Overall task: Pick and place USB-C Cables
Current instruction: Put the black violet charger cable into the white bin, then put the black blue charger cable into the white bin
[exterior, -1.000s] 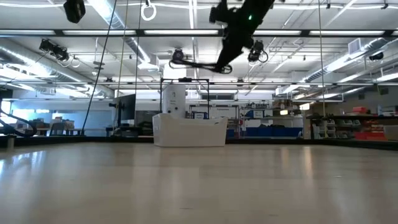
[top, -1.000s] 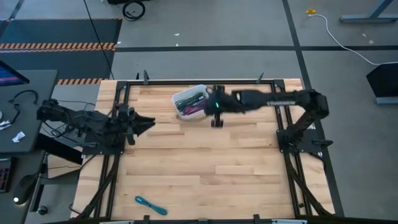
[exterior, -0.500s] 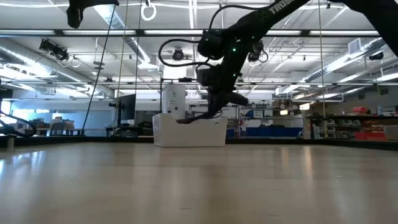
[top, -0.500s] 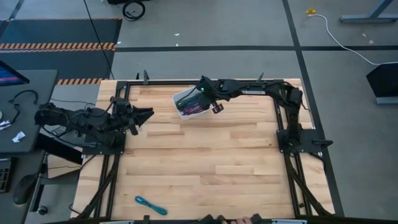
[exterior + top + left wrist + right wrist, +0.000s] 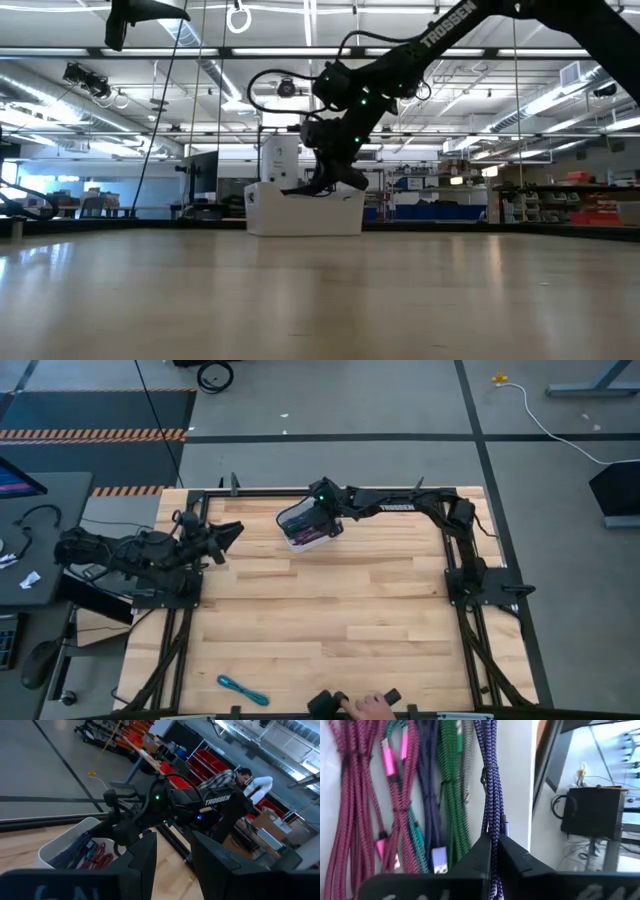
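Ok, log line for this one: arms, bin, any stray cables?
right gripper: in white bin, shut on purple cable | left gripper: open, waiting at table's left | teal cable: loose near front edge

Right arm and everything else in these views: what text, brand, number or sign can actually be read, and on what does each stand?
"TROSSEN": white letters along the right arm, also readable in the high view and the left wrist view.
Screen at the table's left edge: content too small to read.
Shelves and signs in the room behind the white bin: too blurred to read.
Nothing else readable.
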### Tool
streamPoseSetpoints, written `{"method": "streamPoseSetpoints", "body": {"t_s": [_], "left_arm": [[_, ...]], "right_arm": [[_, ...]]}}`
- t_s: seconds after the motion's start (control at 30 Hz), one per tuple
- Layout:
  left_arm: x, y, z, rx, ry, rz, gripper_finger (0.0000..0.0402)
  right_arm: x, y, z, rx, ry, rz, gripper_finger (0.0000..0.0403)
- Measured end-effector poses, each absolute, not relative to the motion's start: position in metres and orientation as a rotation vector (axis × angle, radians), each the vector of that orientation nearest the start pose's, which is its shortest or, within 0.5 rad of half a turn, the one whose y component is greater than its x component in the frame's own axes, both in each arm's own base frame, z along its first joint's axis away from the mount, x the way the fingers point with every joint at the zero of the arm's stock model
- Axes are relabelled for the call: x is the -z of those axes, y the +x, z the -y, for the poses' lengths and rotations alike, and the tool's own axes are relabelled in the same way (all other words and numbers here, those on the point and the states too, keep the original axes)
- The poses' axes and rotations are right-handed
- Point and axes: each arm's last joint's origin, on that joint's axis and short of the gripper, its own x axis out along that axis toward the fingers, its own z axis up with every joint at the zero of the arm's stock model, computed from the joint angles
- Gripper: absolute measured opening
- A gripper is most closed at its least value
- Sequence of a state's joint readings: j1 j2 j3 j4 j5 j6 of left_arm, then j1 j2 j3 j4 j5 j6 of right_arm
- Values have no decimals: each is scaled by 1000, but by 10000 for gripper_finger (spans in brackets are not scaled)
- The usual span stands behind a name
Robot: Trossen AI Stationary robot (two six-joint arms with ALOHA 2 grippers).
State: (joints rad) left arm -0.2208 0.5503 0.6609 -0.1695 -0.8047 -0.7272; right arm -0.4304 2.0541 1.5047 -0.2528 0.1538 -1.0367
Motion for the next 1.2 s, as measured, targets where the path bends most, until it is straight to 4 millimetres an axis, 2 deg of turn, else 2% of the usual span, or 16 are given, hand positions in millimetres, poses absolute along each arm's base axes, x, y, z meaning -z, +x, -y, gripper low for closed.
{"method": "streamPoseSetpoints", "body": {"t_s": [0.17,0.4,0.5,0.6,0.7,0.8,0.9,1.03,1.2], "left_arm": [[-323,122,6,-589,-699,173,125],[-321,126,6,-595,-693,161,125],[-320,128,7,-598,-688,151,125],[-319,129,7,-601,-684,145,125],[-319,130,7,-593,-682,137,126],[-319,130,8,-566,-679,122,125],[-316,130,9,-528,-672,80,126],[-308,131,14,-381,-650,-67,126],[-288,131,27,-51,-570,-421,125]], "right_arm": [[-190,405,202,111,-725,-955,60],[-197,406,213,205,-731,-888,148],[-207,408,214,308,-760,-870,177],[-225,407,205,404,-782,-861,192],[-250,402,193,476,-670,-792,194],[-280,392,175,495,-435,-673,187],[-304,383,153,437,-213,-589,177],[-320,378,114,385,-32,-564,161],[-325,377,55,320,42,-612,145]]}}
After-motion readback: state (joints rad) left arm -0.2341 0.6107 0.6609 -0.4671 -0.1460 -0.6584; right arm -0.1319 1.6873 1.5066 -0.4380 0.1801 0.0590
